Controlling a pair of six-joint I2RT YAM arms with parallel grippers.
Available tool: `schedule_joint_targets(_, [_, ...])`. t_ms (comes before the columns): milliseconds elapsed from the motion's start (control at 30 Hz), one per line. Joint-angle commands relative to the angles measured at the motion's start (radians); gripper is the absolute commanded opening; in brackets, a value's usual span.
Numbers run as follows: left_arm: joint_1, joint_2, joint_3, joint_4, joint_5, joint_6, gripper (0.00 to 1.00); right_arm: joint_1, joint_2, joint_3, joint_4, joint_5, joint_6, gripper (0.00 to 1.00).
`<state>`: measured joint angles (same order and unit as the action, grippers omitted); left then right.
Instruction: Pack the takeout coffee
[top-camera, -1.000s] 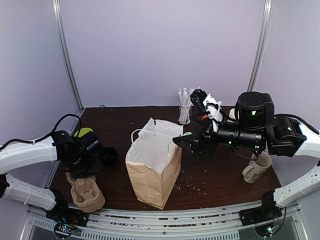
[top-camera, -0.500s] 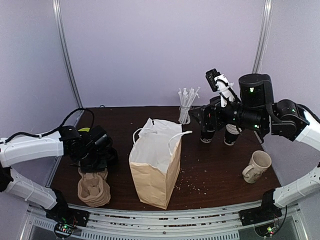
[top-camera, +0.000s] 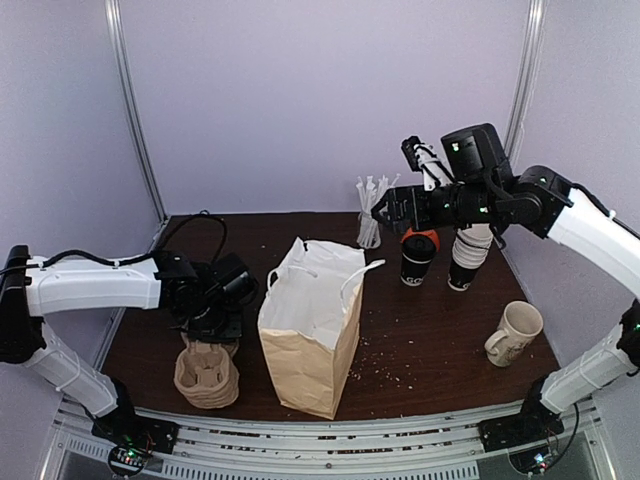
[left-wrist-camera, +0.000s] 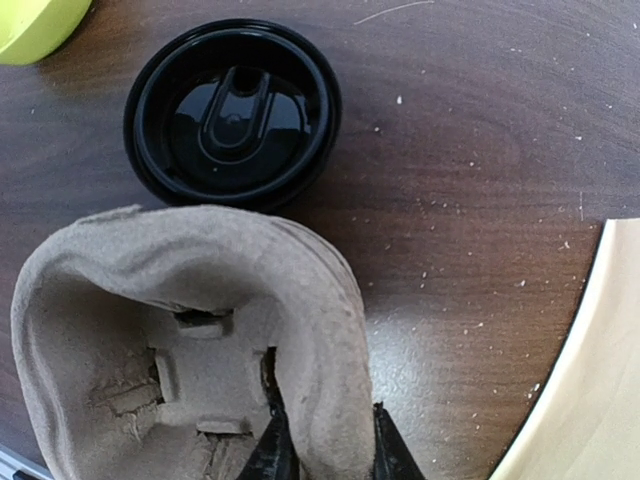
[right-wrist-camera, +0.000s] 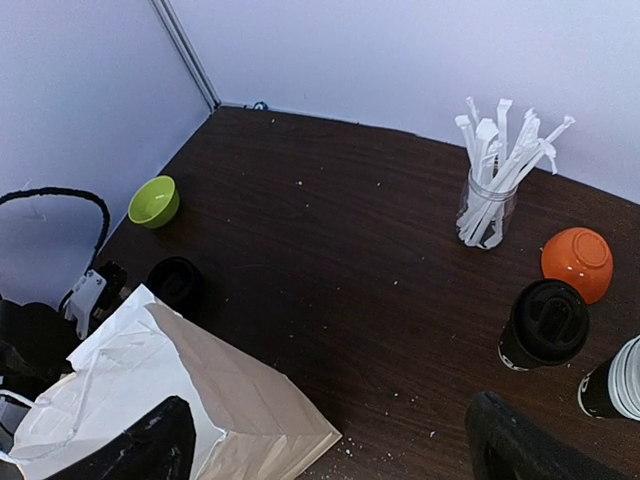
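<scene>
Retreat of right gripper (top-camera: 388, 212) from paper bag (top-camera: 310, 335) mouth, now high at 1 o'clock, jaws wide, empty. Nearby: takeout coffee (top-camera: 417, 257), upright, 2 o'clock of paper bag, untouched. Left gripper (left-wrist-camera: 325, 455) pinched on cup carrier (left-wrist-camera: 190, 330) wall, moved in toward paper bag. Probably lining up coffee pickup.

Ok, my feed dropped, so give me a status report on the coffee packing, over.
Left gripper shut on the pulp carrier. Right gripper open, empty, raised. Takeout coffee upright at the back, lidded, untouched. Open paper bag stands mid-table.
</scene>
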<state>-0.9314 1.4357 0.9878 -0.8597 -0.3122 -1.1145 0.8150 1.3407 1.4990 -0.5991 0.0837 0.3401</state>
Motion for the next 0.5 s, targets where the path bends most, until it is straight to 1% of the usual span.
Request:
schedule_joint_targets(0, [-0.001,0.034,0.006,0.147,0.005,0.024,0.01,-0.014,0.088,0.076,-0.085,-0.160,-0.007,0.95])
schedule_joint_targets(133, [0.007,0.045,0.002,0.176,0.002,0.045,0.01,-0.014,0.143,0.106,-0.120,-0.216,-0.018,0.94])
schedule_joint_targets(200, [0.011,0.053,0.006,0.182,0.000,0.059,0.01,-0.014,0.155,0.108,-0.122,-0.266,-0.016,0.93])
schedule_joint_targets(367, [0.014,0.061,0.016,0.195,-0.009,0.085,0.01,-0.010,0.175,0.121,-0.146,-0.320,-0.007,0.93])
schedule_joint_targets(467, [0.015,0.061,0.016,0.203,-0.012,0.095,0.01,-0.004,0.189,0.122,-0.173,-0.317,-0.013,0.89])
